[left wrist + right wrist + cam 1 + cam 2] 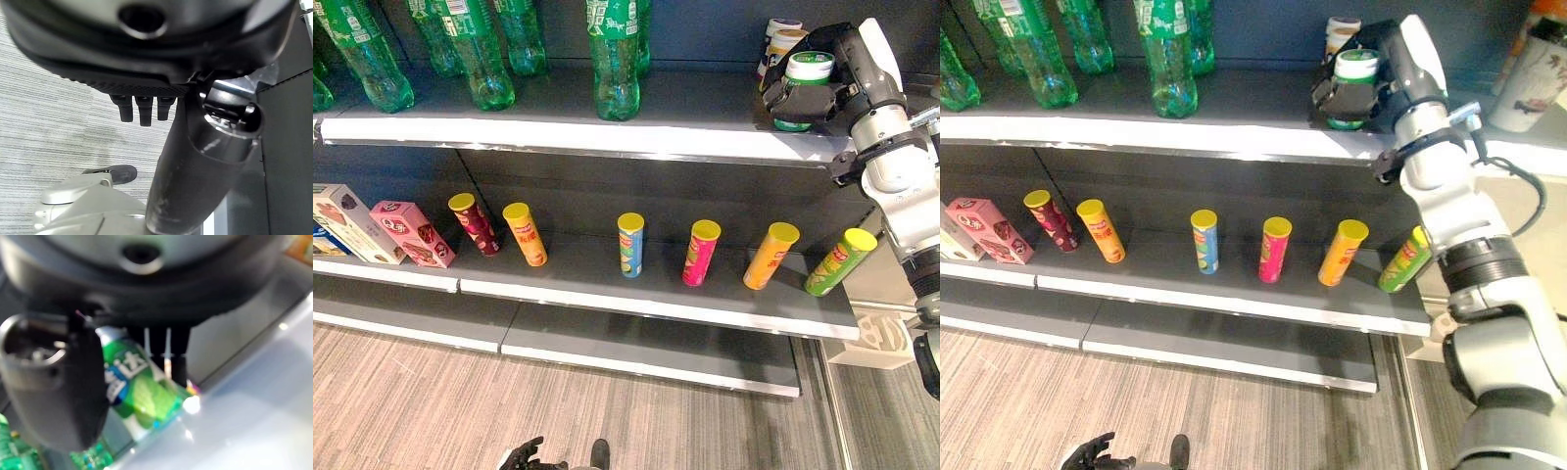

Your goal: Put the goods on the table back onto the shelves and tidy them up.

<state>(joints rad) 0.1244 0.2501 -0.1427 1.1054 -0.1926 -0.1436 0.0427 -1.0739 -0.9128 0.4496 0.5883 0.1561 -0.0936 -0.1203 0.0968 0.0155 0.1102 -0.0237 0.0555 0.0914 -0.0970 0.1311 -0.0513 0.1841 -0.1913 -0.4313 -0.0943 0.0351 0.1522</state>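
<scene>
The shelves (pixel 607 137) carry green bottles (pixel 615 59) on the upper board and six upright snack tubes (pixel 630 245) on the lower one. The right hand (pixel 1371 83) has its fingers and thumb curled around a green-and-white cup (pixel 806 83), at the right end of the upper board. The left hand (pixel 142 105) hangs low over the floor with fingers spread, holding nothing.

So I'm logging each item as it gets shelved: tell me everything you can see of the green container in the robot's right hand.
The green container is a small round tub with a white lid over a green body; the right wrist view shows a glossy green and white label. It looks like plastic. It stands upright at the right end of the top shelf, in front of two similar tubs. The right hand has its fingers curled round it. Whether its base rests on the shelf is unclear.
</scene>
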